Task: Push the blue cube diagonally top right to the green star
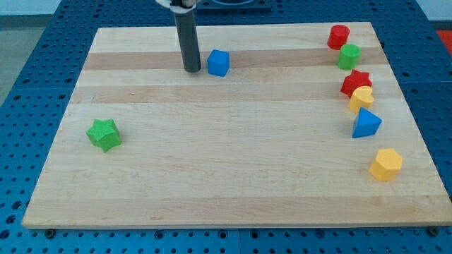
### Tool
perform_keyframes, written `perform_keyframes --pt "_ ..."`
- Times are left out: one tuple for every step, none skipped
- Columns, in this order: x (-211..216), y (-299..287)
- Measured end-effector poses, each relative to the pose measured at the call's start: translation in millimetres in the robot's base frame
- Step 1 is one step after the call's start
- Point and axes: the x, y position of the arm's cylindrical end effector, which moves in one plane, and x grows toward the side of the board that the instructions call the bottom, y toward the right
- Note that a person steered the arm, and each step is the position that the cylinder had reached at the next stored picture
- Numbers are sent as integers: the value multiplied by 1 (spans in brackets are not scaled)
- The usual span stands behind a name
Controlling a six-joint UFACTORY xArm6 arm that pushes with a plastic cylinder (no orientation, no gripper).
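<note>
The blue cube (218, 63) sits on the wooden board near the view's top, a little left of centre. The green star (104, 134) lies far off at the view's left, lower down the board. My tip (191, 70) rests on the board just left of the blue cube, with a small gap between them. The dark rod rises straight up from it to the view's top edge.
Along the view's right side stand a red cylinder (338, 36), a green cylinder (348, 56), a red star (357, 82), a yellow heart-like block (361, 98), a blue triangular block (366, 123) and a yellow hexagonal block (385, 164). The board's edges (233, 224) border a blue perforated table.
</note>
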Motion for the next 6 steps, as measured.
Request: perform_keyframes --pt "-29 9" --pt "-18 45" --pt "12 114" --pt "40 176" --pt "43 190" --pt "43 190"
